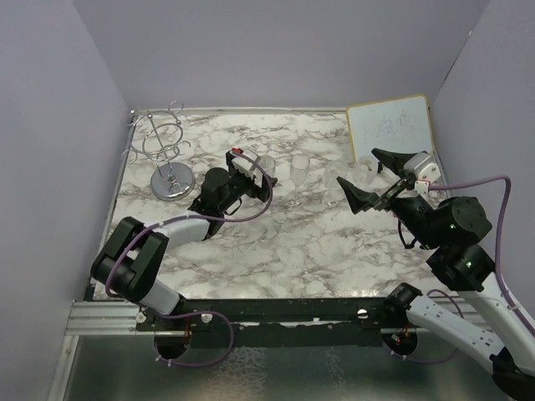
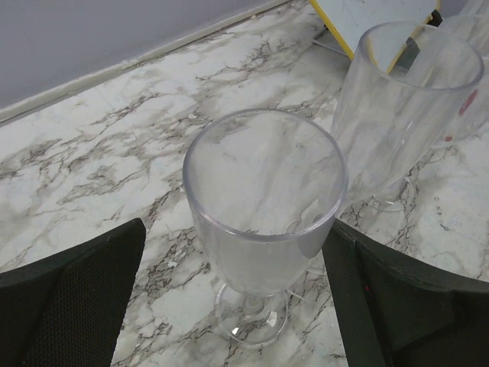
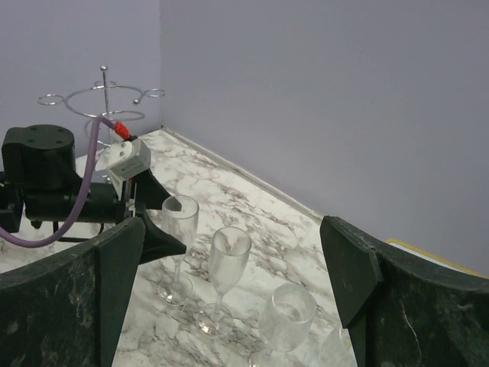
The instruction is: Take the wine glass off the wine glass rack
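The chrome wine glass rack (image 1: 166,153) stands at the back left on its round base, and no glass hangs on it; it also shows in the right wrist view (image 3: 102,101). A clear wine glass (image 2: 263,206) stands upright on the marble table (image 1: 276,251) between the fingers (image 2: 69,298) of my left gripper (image 2: 237,290). The jaws are open, with a gap on the left side. The same glass (image 1: 266,165) and left gripper (image 1: 261,177) show in the top view. My right gripper (image 1: 376,180) is open and empty, held above the table's right side.
A tall flute (image 2: 397,107) stands just right of the glass, and also shows from above (image 1: 299,171). Two more glasses (image 1: 334,188) (image 1: 365,171) stand further right, under the right gripper. A yellow-edged white board (image 1: 391,125) leans at the back right. Purple walls enclose the table.
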Robot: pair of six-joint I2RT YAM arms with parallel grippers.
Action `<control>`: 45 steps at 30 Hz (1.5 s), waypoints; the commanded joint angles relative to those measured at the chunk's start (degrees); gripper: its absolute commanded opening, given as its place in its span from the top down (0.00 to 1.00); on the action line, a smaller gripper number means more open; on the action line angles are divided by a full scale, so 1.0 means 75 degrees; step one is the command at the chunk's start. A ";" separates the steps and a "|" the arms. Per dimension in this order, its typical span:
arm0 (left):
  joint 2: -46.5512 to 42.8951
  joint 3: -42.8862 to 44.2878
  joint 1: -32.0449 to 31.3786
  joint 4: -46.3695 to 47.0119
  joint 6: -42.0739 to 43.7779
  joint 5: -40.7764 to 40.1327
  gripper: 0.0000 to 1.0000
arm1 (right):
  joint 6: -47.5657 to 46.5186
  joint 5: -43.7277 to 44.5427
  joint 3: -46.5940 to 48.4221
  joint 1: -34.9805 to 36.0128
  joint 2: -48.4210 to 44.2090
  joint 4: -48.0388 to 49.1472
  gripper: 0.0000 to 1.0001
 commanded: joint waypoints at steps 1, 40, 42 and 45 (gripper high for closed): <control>-0.0522 -0.0008 -0.0033 -0.0492 -0.0171 -0.0291 0.01 | 0.0083 -0.0139 -0.0065 0.0035 -0.0081 0.0208 0.00; -0.6346 0.3191 0.0004 -0.6145 -0.1013 -0.3111 0.01 | 0.1527 0.2942 0.0261 0.0036 -0.0092 0.0927 0.00; -0.6504 0.3179 -0.0002 -0.6114 -0.1010 -0.3117 0.01 | 0.1580 0.3028 0.0291 0.0039 0.0003 0.0905 0.00; -0.6721 0.3030 -0.0004 -0.6029 -0.0935 -0.3145 0.01 | 0.1697 0.3086 0.0413 0.0038 0.0173 0.0813 0.00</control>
